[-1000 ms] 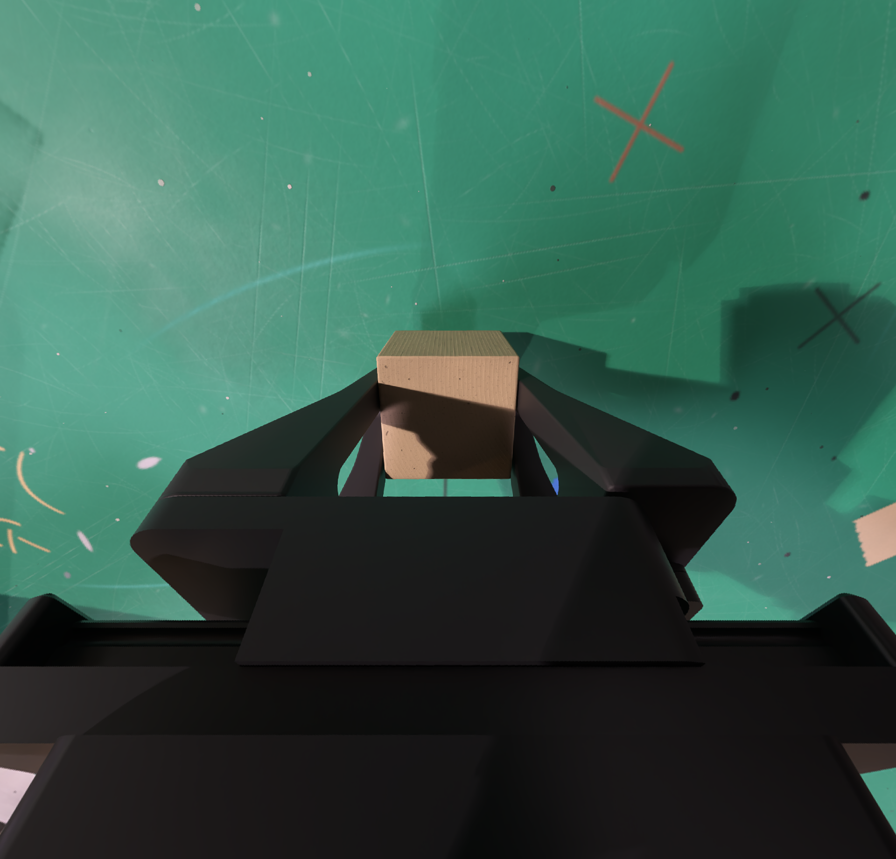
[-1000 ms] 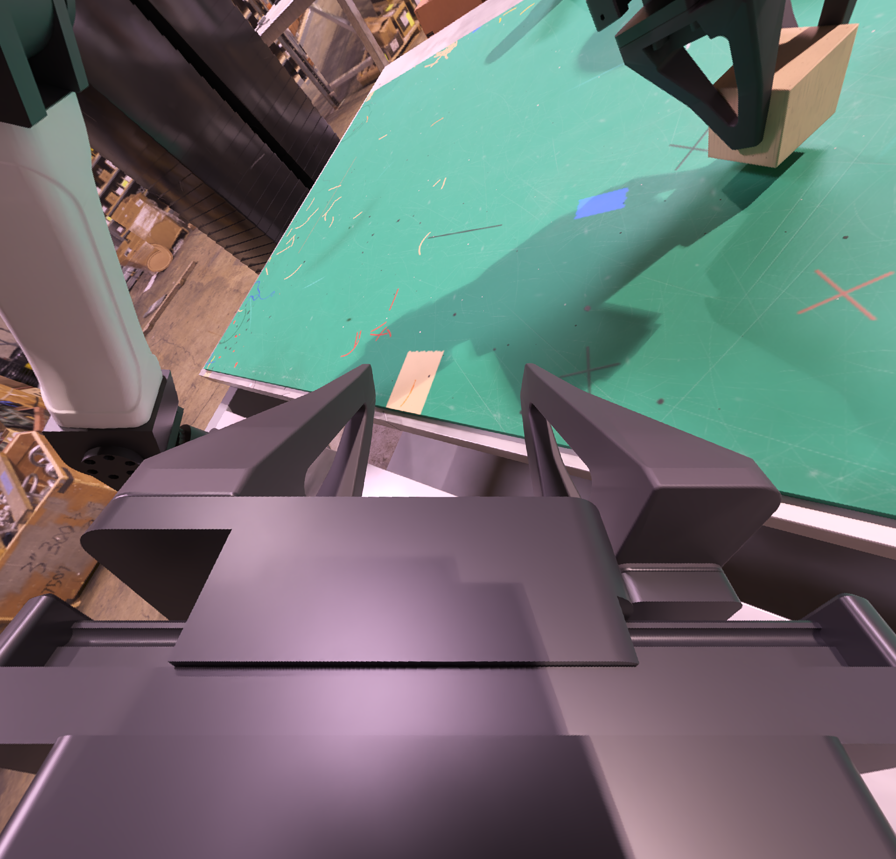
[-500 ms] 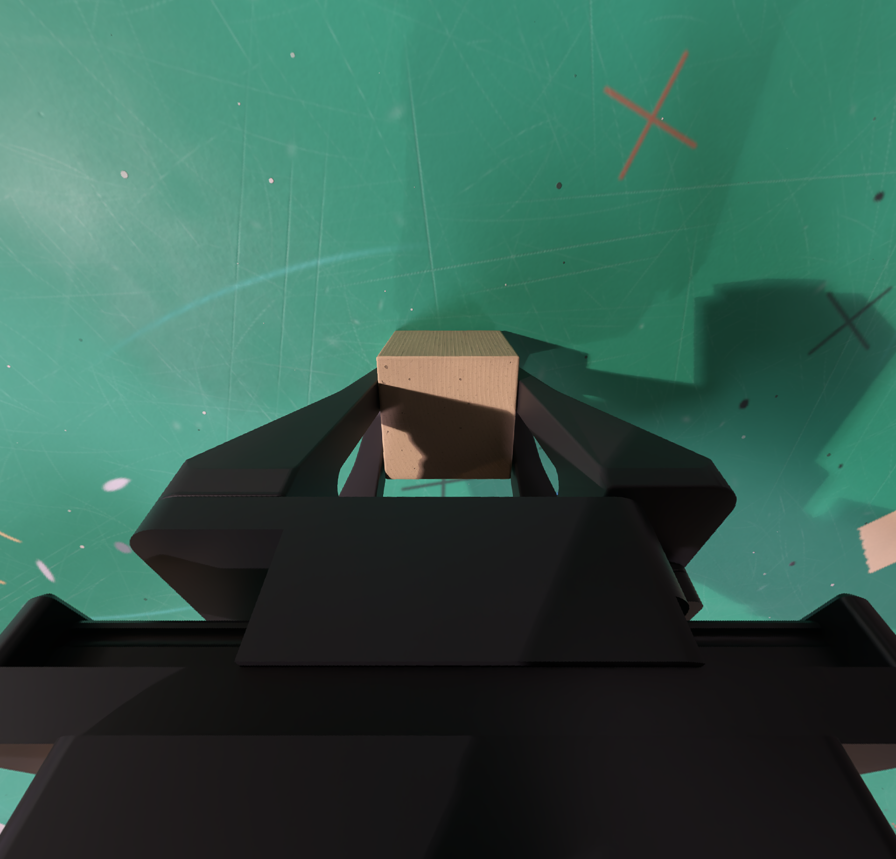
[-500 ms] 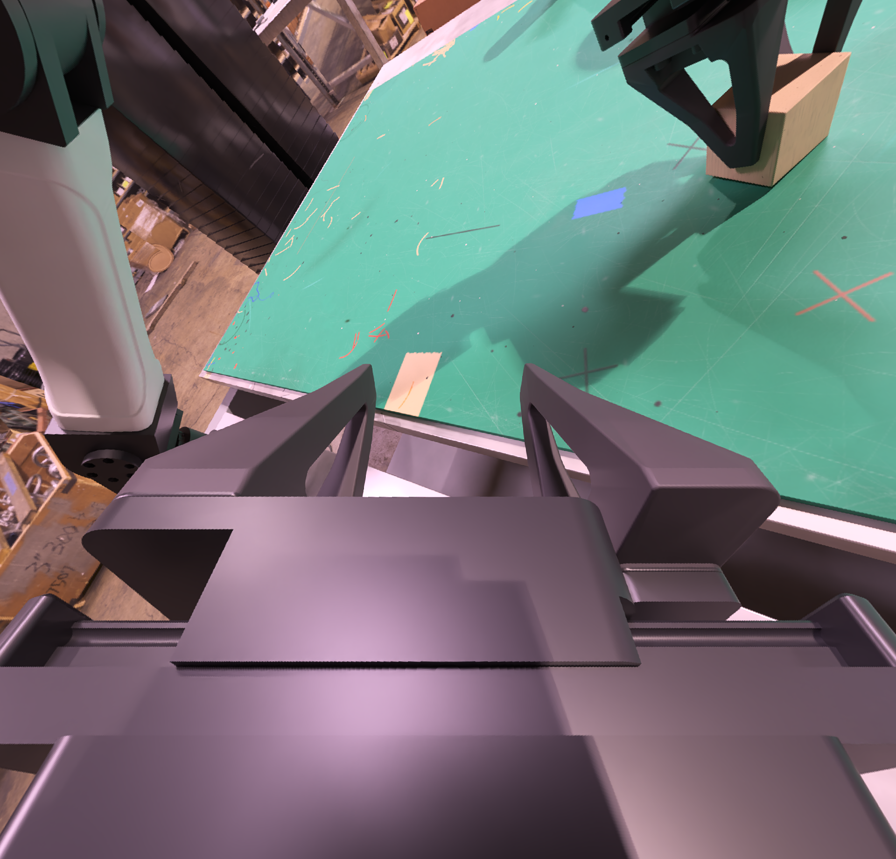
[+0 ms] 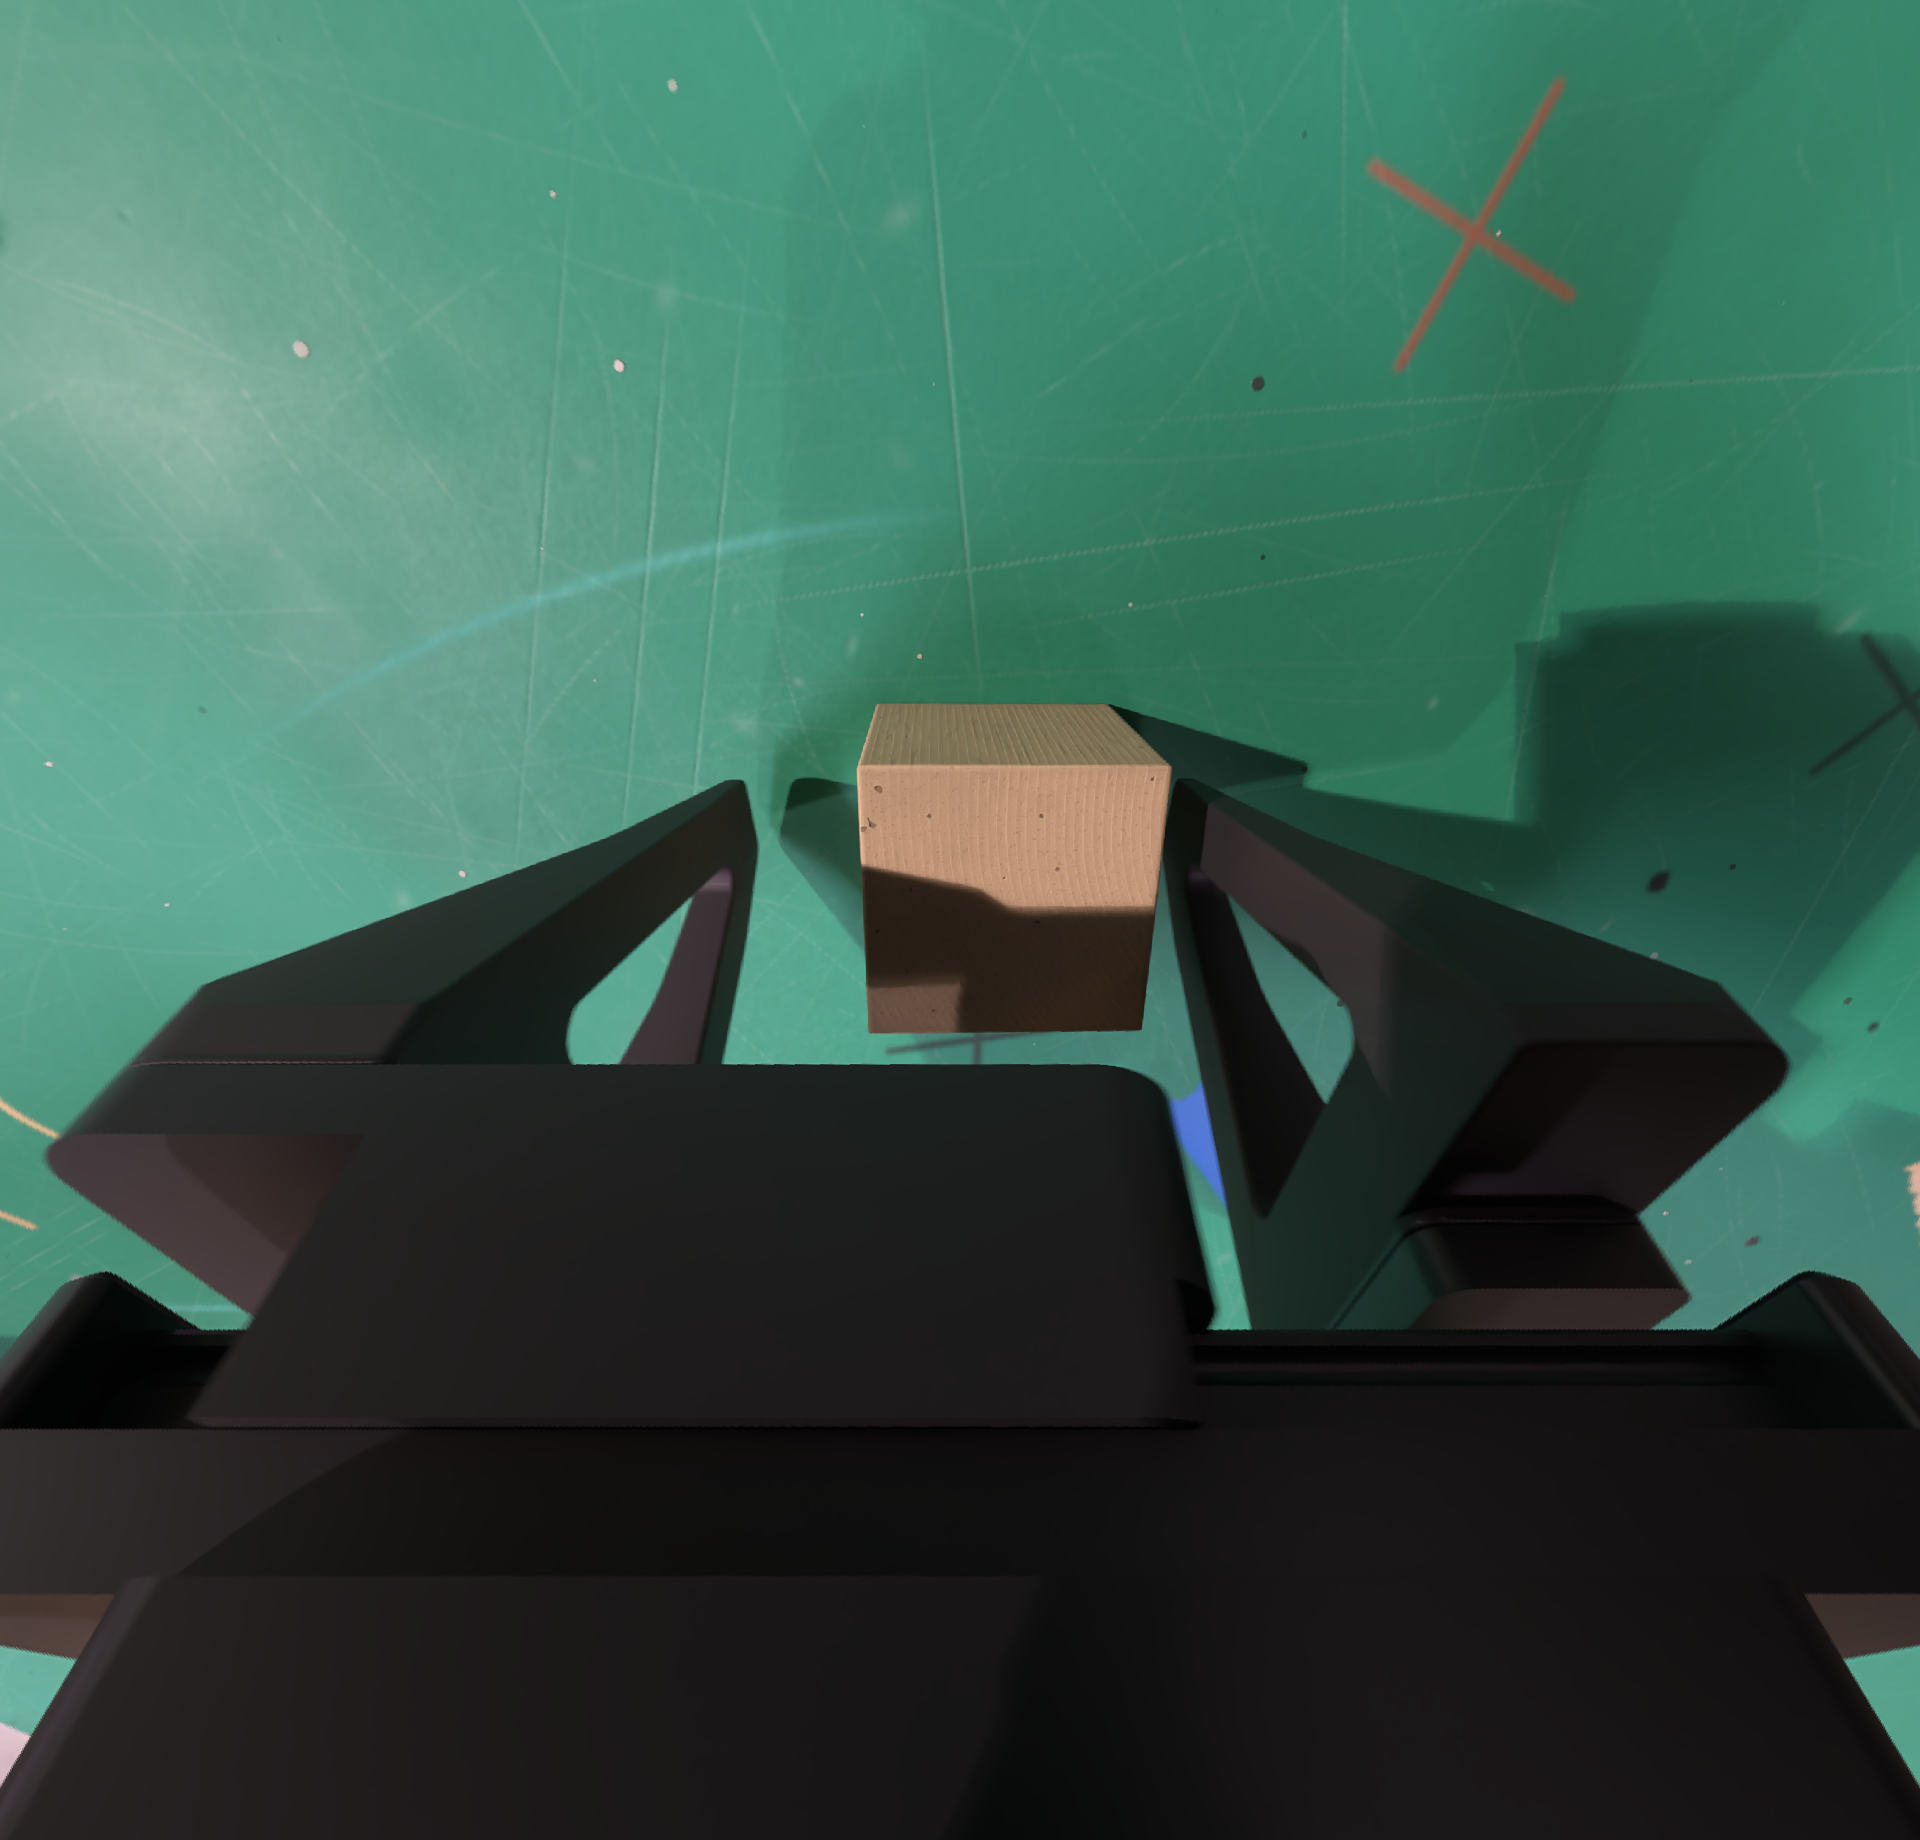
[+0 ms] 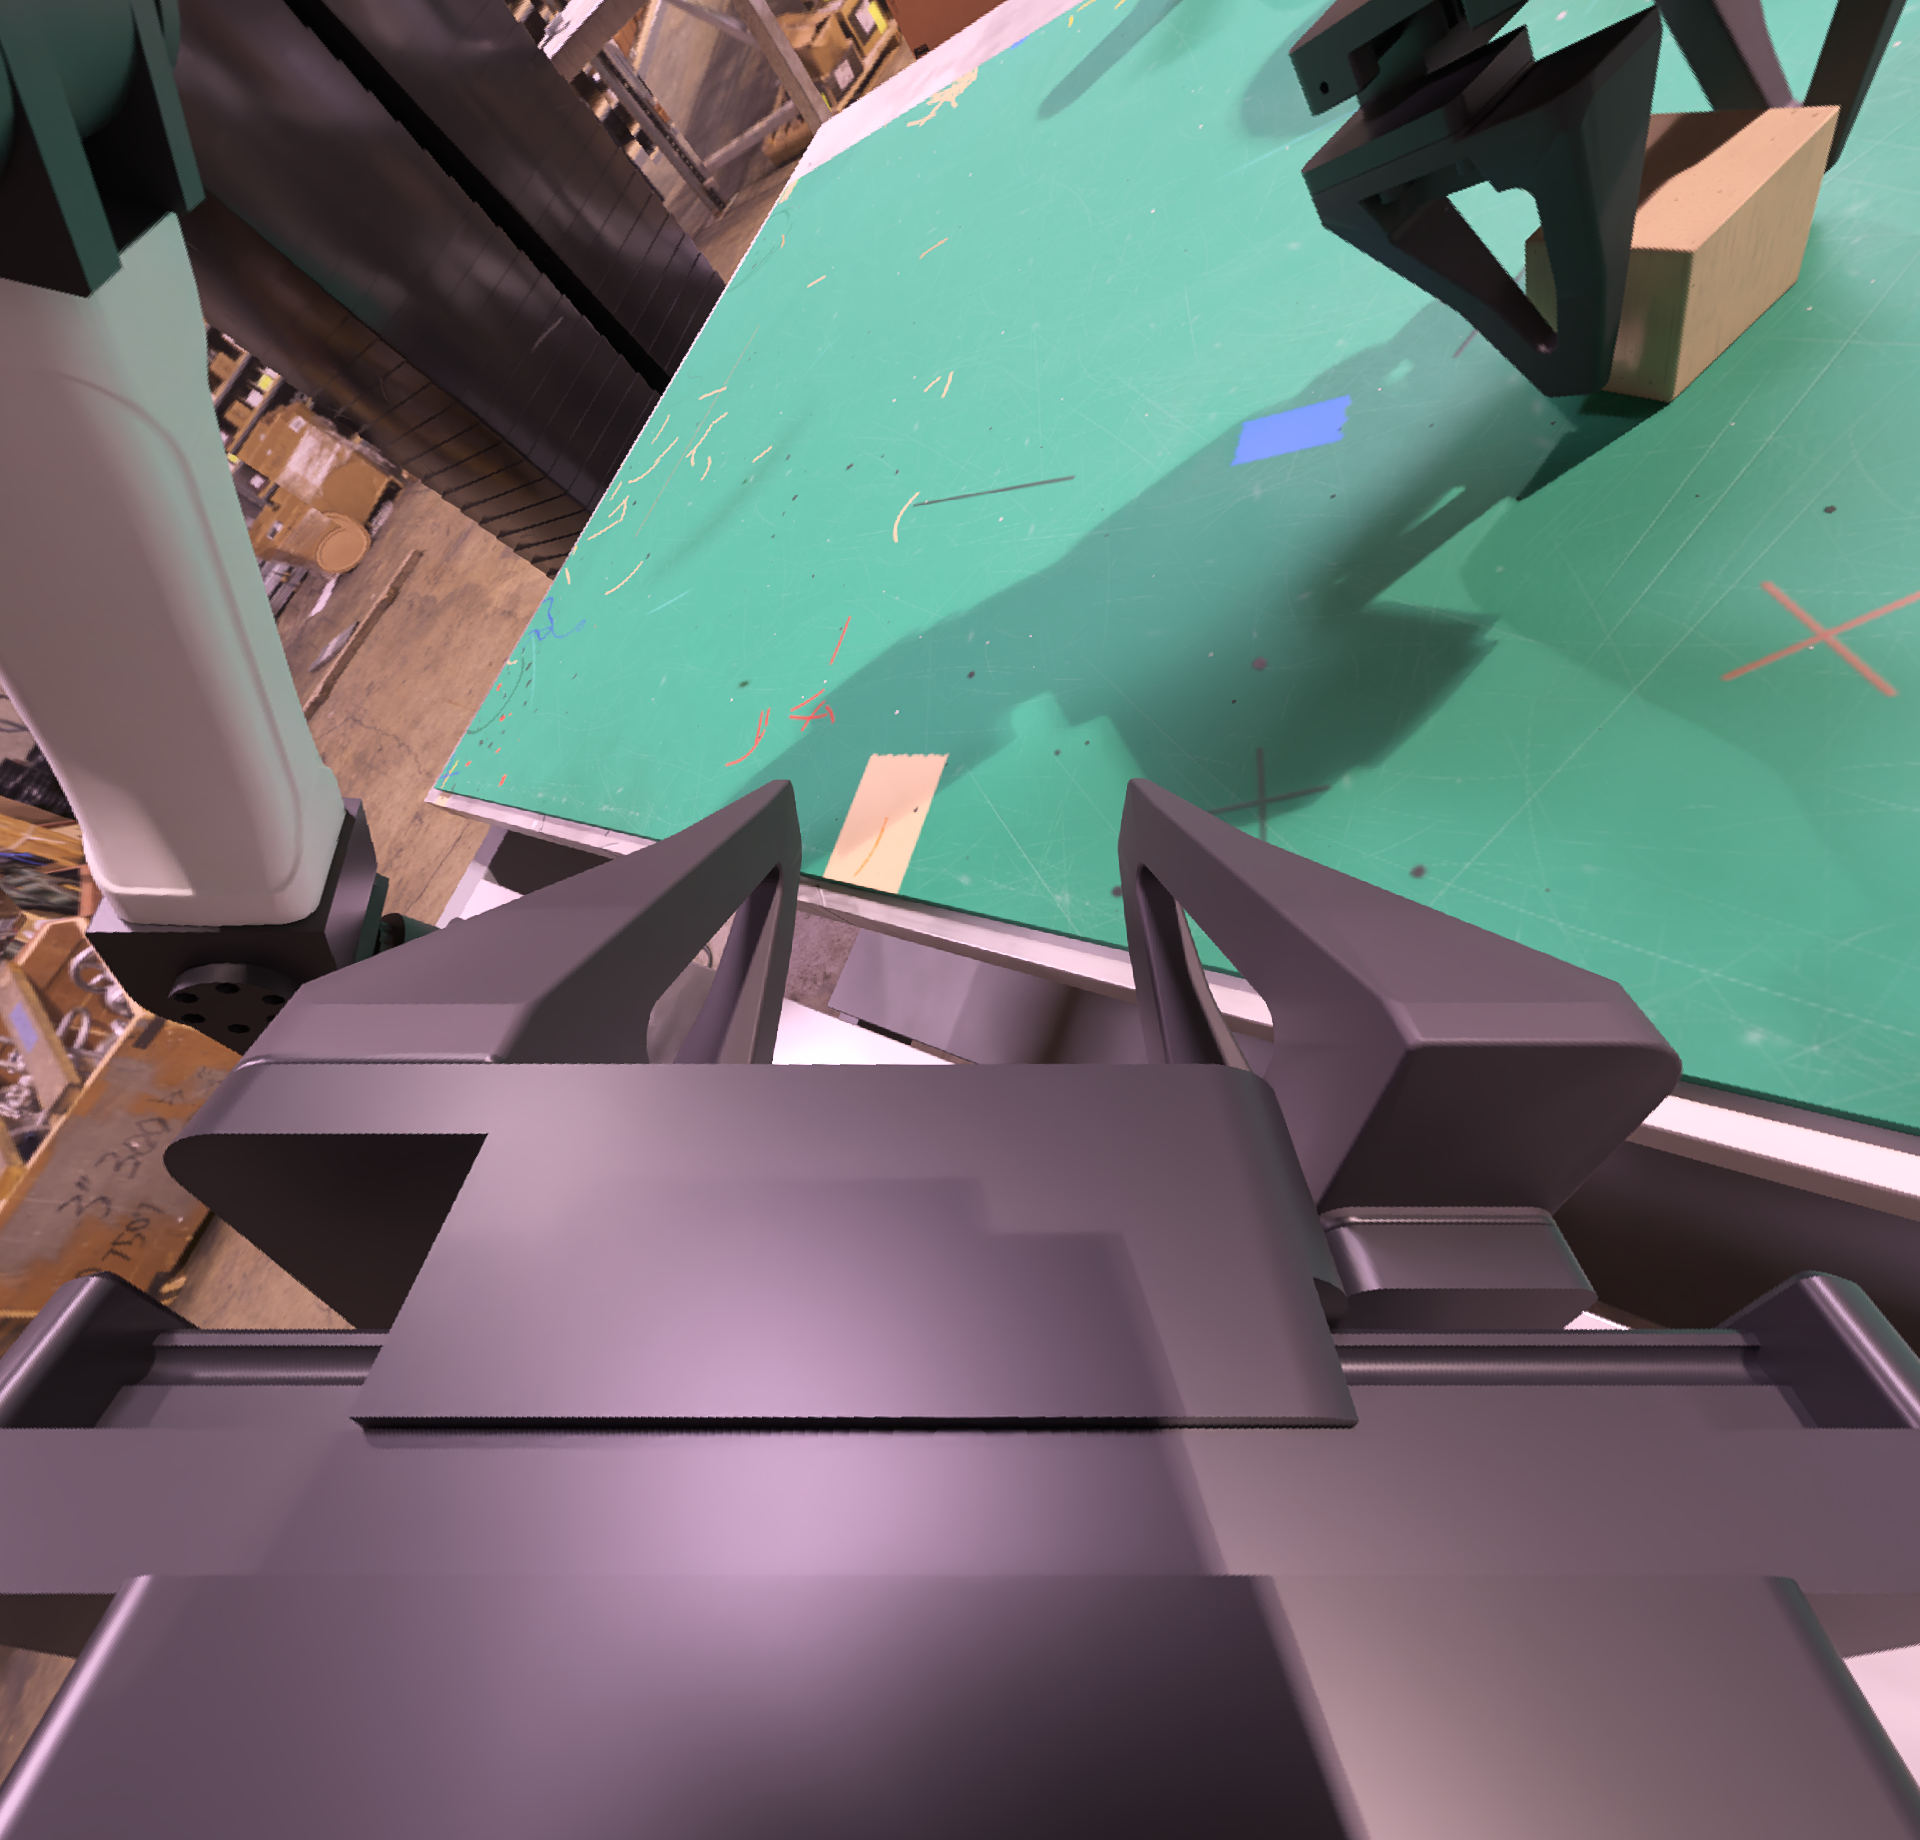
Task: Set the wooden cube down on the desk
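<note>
The wooden cube (image 5: 1010, 871) rests on the green desk mat (image 5: 520, 388). My left gripper (image 5: 961, 798) is open around it. There is a clear gap between the left finger and the cube; the right finger stands close beside it. In the right wrist view the cube (image 6: 1725, 242) sits on the mat at the upper right with the left gripper's fingers (image 6: 1590, 263) astride it. My right gripper (image 6: 961, 803) is open and empty, over the desk's near edge.
The mat (image 6: 1143, 284) bears a red cross (image 5: 1473, 227), a dark cross (image 5: 1881, 710), a blue patch (image 6: 1291, 429) and a tan tape strip (image 6: 885, 822). The left arm's white base (image 6: 135, 595) stands off the desk's left edge. Boxes and shelving lie beyond.
My left gripper has opened and let go of the cube, which now sits on the mat. The right arm has not moved.
</note>
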